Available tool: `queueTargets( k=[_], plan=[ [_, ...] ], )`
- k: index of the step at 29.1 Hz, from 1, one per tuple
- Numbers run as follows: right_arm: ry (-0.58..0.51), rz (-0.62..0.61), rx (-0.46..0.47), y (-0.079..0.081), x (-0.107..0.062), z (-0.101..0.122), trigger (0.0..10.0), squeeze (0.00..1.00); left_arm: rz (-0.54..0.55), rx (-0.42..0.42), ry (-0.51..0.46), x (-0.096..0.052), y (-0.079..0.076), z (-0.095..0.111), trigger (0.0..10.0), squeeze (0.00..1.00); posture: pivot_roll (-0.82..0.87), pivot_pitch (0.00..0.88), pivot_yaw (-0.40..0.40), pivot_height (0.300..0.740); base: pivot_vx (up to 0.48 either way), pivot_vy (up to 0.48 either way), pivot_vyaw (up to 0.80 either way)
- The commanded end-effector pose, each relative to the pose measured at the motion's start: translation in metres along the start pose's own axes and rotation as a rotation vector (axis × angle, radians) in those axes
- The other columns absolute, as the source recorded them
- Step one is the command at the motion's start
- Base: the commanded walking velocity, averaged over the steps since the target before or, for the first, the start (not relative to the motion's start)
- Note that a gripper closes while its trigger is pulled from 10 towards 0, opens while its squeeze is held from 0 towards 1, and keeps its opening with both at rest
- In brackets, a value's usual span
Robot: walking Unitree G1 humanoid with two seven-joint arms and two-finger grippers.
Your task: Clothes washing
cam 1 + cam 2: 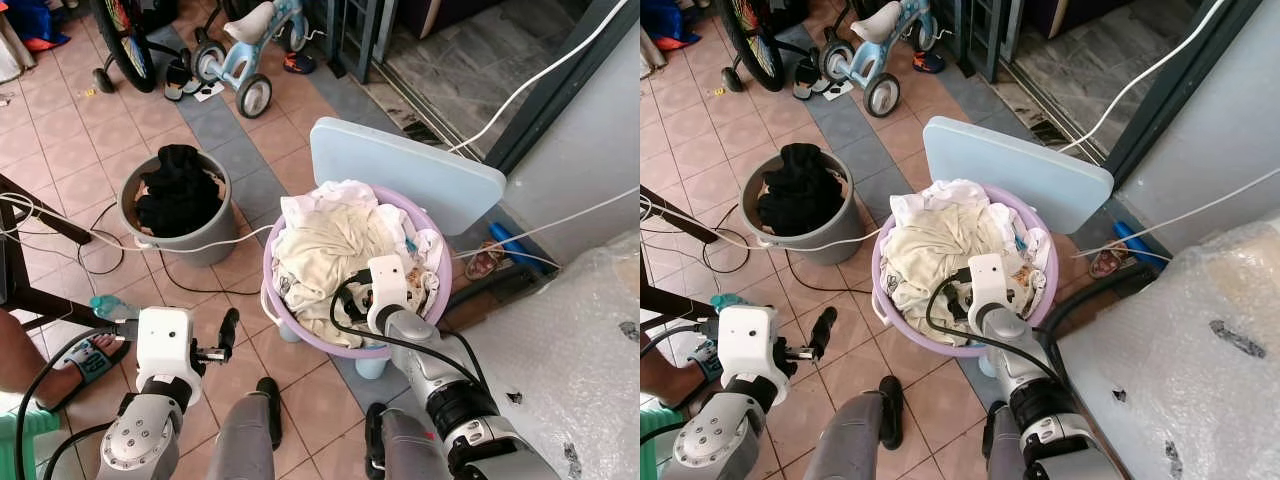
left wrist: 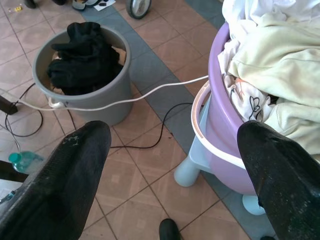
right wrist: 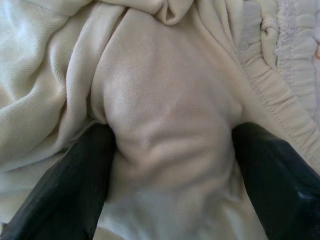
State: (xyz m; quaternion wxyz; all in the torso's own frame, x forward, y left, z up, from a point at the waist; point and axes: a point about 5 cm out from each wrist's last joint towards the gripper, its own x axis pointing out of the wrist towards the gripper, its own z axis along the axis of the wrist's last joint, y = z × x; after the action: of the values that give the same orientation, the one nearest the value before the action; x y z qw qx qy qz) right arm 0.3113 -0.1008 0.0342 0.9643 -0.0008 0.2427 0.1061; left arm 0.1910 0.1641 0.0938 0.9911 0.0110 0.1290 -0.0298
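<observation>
Deep in soft cream cloth (image 3: 170, 125), right claw (image 3: 170, 170).

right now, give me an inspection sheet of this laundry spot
surface: tiled floor, pink with grey strips.
job's things: purple basin heaped with pale clothes; grey bucket holding dark clothes.
clutter: green-capped bottle, sandals.
grippers: right gripper pressed into a cream garment, a fold between its fingers; left gripper open over the floor beside the basin.
cables: white cord draped across bucket and behind basin; black cable on the floor.
surroundings: child's bike, pale blue board, a person's sandalled foot.
</observation>
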Motion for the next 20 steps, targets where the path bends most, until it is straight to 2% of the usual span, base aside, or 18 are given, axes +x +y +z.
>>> queueTargets(
  k=[1, 7, 12, 20],
  plan=[
    [0.025, -0.059, 0.029, -0.015, -0.003, -0.011, 0.0, 0.0, 0.011, 0.004, 0.024, -0.001, 0.002, -0.004, 10.0, 0.0, 0.11, 0.35, 0.021, 0.74, 0.0, 0.0, 0.0],
    [0.003, -0.076, 0.081, -0.026, -0.007, -0.014, 0.0, 0.0, 0.021, 0.005, 0.02, 0.003, 0.005, -0.003, 10.0, 0.0, 0.1, 0.328, 0.018, 0.74, 0.0, 0.0, 0.0],
    [-0.028, -0.071, 0.105, -0.028, -0.009, -0.012, 0.0, 0.0, 0.03, -0.003, 0.015, 0.009, 0.006, -0.003, 10.0, 0.0, 0.09, 0.304, 0.015, 0.74, 0.0, 0.0, 0.0],
    [-0.103, -0.073, 0.124, -0.035, -0.01, 0.001, 0.0, 0.0, 0.017, -0.025, -0.022, 0.028, -0.002, 0.001, 10.0, 0.0, 0.05, 0.252, 0.01, 0.74, 0.0, 0.0, 0.0]
  ],
)
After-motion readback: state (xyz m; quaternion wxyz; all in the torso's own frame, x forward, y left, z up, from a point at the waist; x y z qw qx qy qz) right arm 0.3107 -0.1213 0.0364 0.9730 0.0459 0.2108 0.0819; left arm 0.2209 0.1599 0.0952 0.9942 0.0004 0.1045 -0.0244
